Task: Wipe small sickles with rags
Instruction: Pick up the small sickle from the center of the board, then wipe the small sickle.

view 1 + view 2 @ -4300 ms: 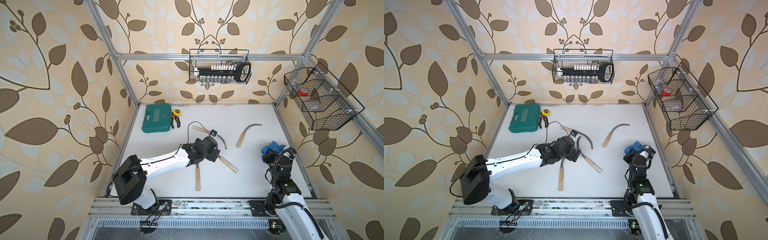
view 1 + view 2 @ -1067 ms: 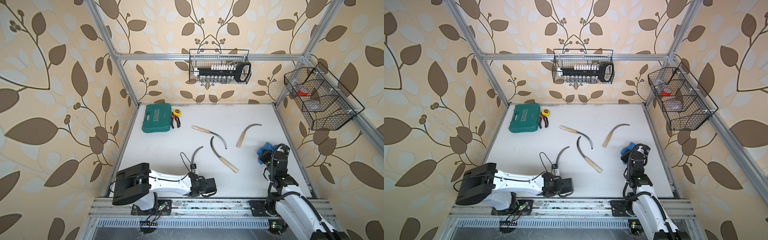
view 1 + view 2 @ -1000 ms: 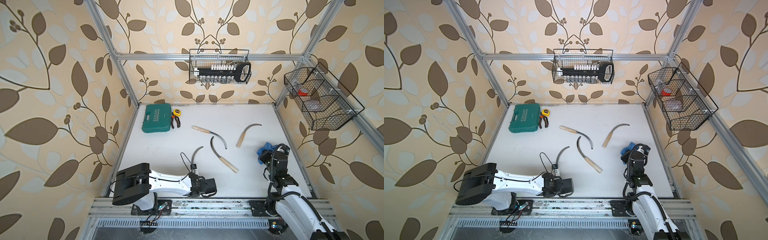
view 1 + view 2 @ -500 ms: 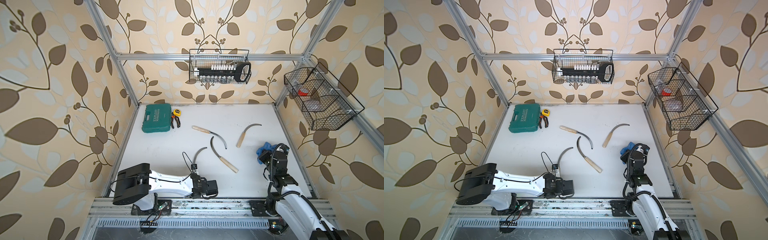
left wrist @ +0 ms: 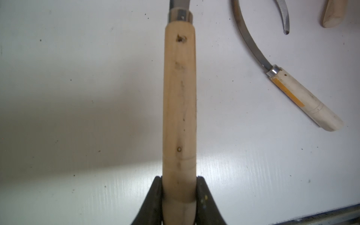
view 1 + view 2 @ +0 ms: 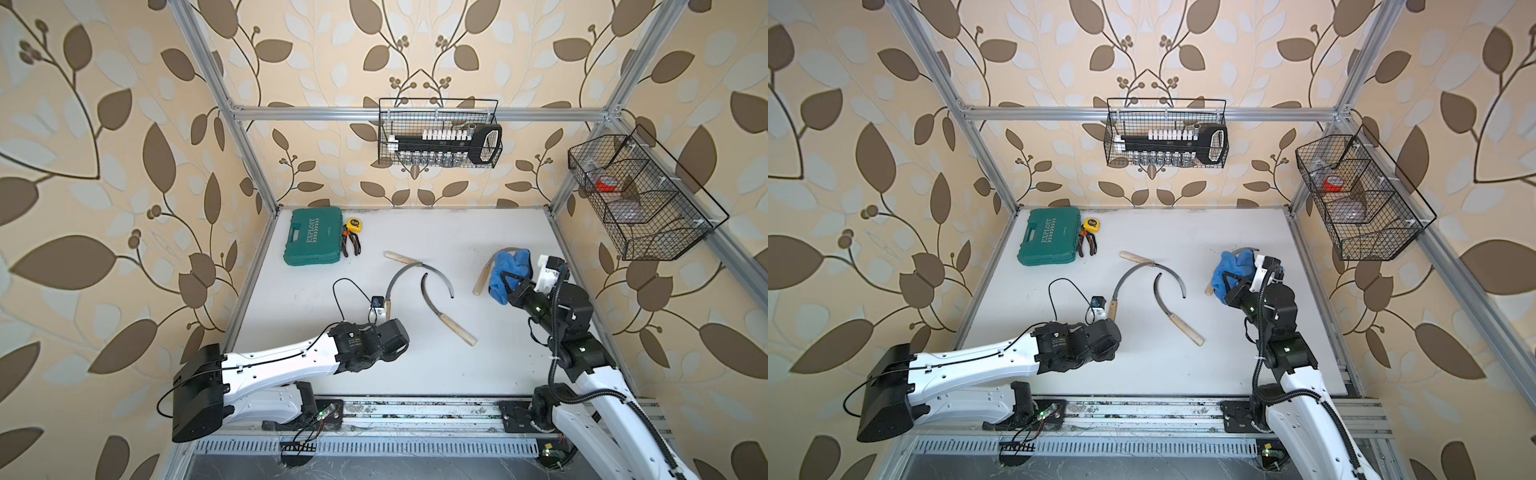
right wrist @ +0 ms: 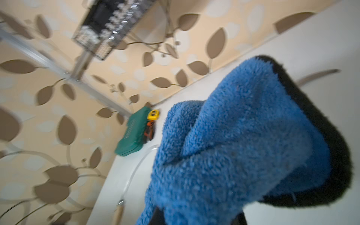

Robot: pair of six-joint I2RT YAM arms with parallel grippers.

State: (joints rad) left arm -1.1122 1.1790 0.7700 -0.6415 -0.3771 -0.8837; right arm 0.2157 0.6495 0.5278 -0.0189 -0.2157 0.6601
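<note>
Near the table's (image 6: 415, 374) front edge, the left gripper (image 5: 179, 181) is closed on the handle end of one sickle (image 5: 179, 97), likely leaving its blade free for wiping. By the right edge, the right gripper (image 6: 503, 286) clamps the blue rag (image 6: 509, 270) over another sickle (image 6: 481, 281); bare table lies between them along the front.

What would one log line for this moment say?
left gripper: shut on sickle handle | right gripper: shut on blue rag | rag apart from held sickle | other sickles lie on table
</note>
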